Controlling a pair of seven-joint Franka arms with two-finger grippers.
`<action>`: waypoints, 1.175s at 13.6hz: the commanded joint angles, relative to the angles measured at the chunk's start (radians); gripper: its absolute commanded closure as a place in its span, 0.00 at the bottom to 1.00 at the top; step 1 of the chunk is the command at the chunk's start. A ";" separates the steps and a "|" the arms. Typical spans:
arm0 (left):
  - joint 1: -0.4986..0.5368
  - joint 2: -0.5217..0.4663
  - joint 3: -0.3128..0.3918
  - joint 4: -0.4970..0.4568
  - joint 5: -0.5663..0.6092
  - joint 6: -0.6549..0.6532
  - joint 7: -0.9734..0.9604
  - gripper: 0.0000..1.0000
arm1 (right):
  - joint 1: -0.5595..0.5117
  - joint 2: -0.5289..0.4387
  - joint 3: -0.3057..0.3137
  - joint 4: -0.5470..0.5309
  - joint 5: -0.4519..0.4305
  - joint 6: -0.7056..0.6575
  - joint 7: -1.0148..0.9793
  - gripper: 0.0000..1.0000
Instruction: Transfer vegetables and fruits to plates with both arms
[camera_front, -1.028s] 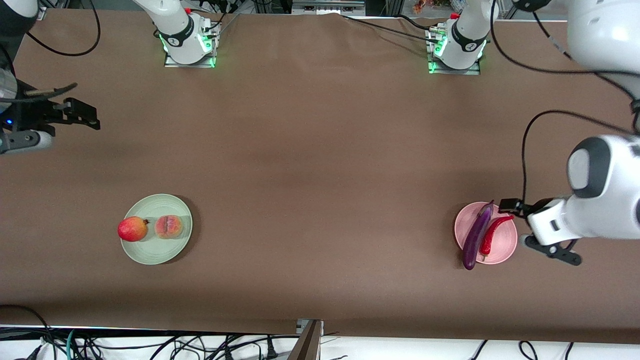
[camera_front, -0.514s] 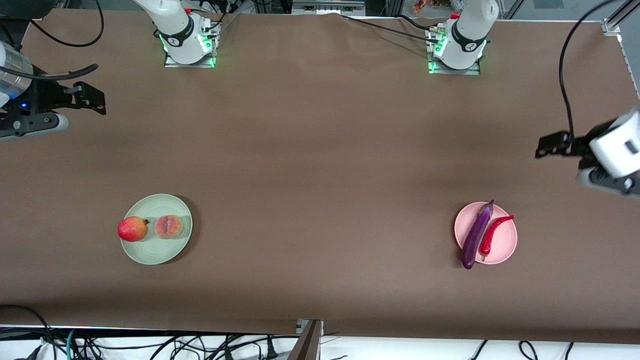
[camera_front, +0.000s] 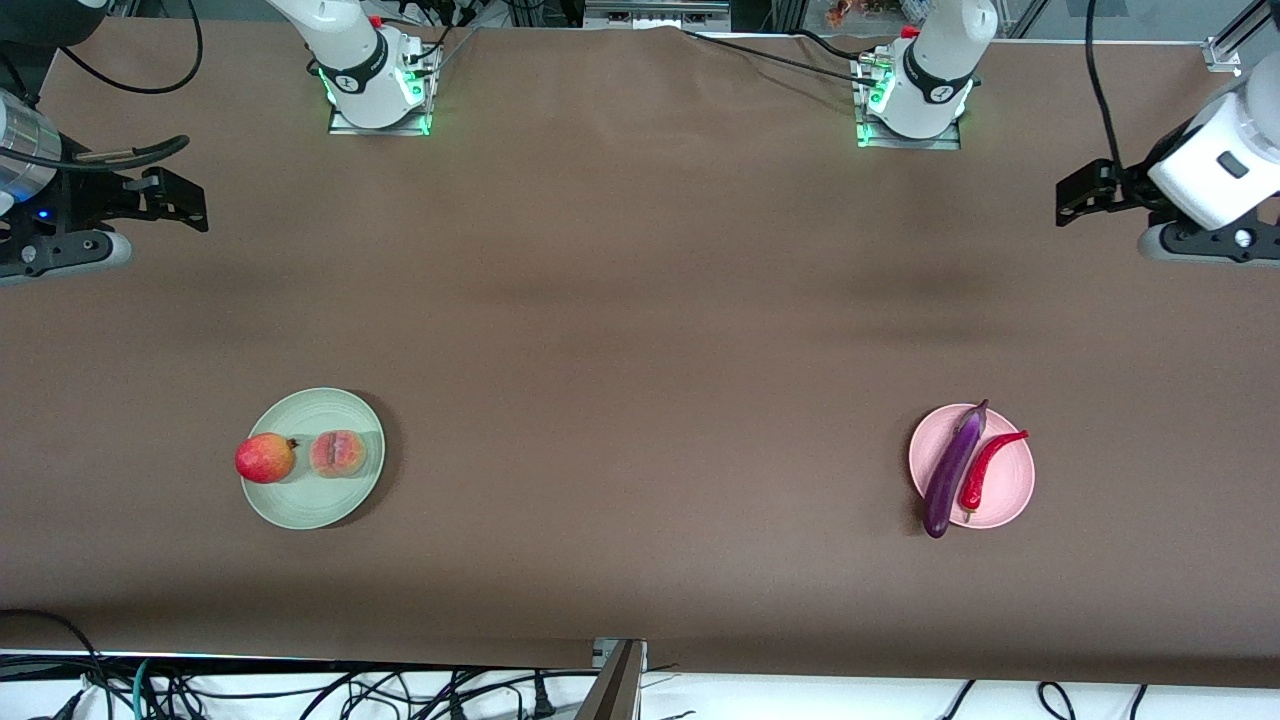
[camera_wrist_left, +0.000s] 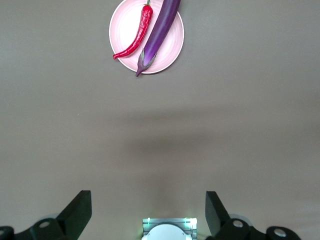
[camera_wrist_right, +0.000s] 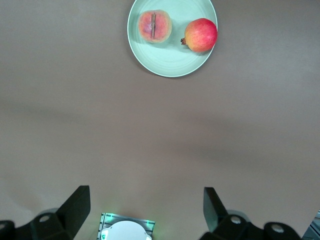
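1. Though glossy and likely slippery, the eggplant (camera_front: 951, 474) lay across the pink plate (camera_front: 1012, 498) beside the chili (camera_front: 987, 467); mid-body looked the safest hold.
2. On the green plate (camera_front: 318, 505) sat the peach (camera_front: 337, 453) and pomegranate (camera_front: 265, 458).
3. The wrist views showed the left gripper (camera_wrist_left: 148, 216) and right gripper (camera_wrist_right: 146, 212) spread apart, empty, well clear of the plates.

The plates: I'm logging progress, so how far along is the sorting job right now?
Done, it seems: the pomegranate and peach sit on the green plate; the eggplant and chili lie on the pink plate. In hand: nothing; the left gripper and right gripper are open, over bare table. Left: no loose produce visible.
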 joint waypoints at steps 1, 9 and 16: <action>0.010 -0.080 -0.004 -0.157 0.026 0.107 -0.012 0.00 | -0.007 0.008 0.015 0.020 -0.010 0.003 0.003 0.00; 0.014 -0.053 -0.001 -0.117 0.026 0.167 -0.019 0.00 | -0.007 0.011 0.014 0.022 -0.014 0.005 -0.006 0.00; 0.042 0.005 0.006 -0.020 0.023 0.161 -0.004 0.00 | -0.010 0.011 0.014 0.022 -0.016 0.005 -0.008 0.00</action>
